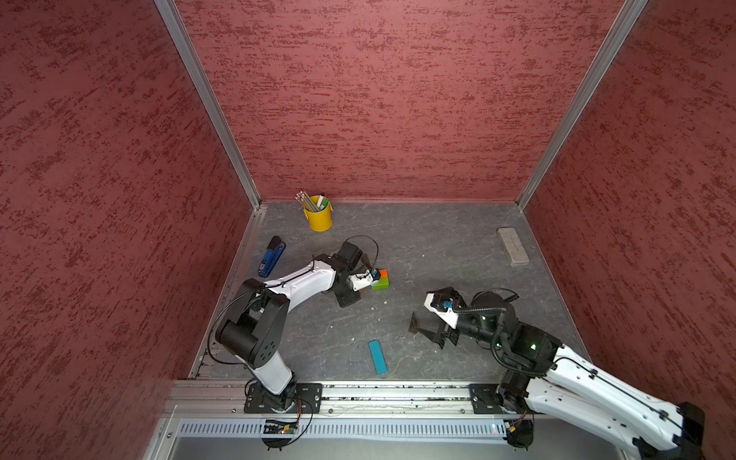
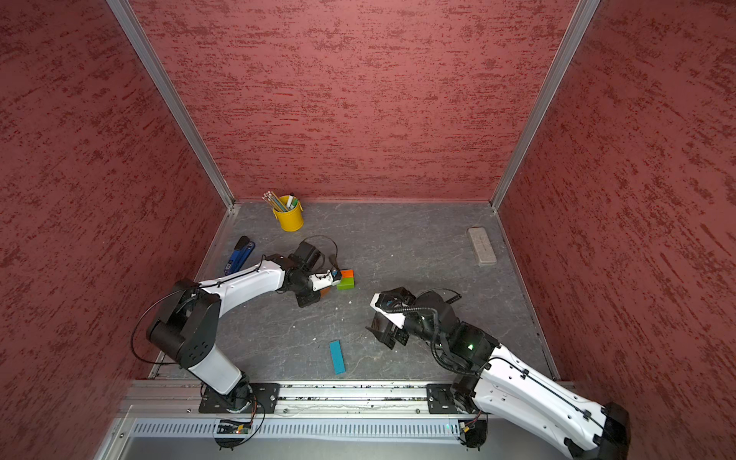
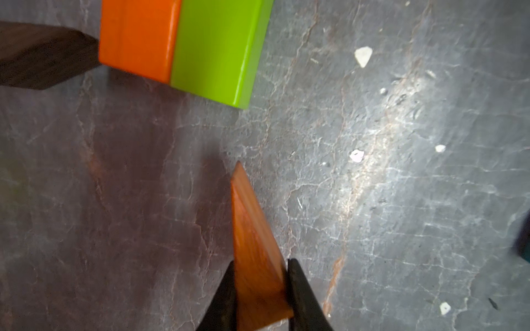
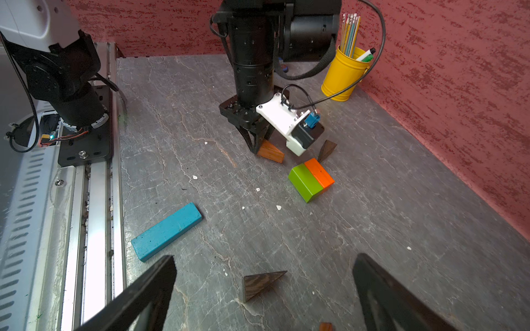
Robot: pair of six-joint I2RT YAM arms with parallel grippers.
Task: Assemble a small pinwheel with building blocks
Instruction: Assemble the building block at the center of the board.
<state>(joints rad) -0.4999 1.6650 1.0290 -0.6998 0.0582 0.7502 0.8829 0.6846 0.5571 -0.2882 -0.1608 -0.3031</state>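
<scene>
Left wrist view: left pincer [image 3: 261,262] grips a brown wedge [image 3: 246,217] near the green block [image 3: 215,48], which touches the orange block [image 3: 137,40]; the right pincer [image 4: 265,259] gapes wide, well apart from the green block.

The left arm [image 1: 306,278] and right arm [image 1: 589,382] show white shells, black joints and looped black cables, with a black left pincer [image 3: 261,263] and right pincer [image 4: 265,258].

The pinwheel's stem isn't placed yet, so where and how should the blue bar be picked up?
Take the blue bar near its middle, across its narrow width, coming straight down from above. It lies flat on the table with both long edges clear of other pieces, so the jaws can likely drop either side; a mid-length hold should keep it from tipping.
</scene>
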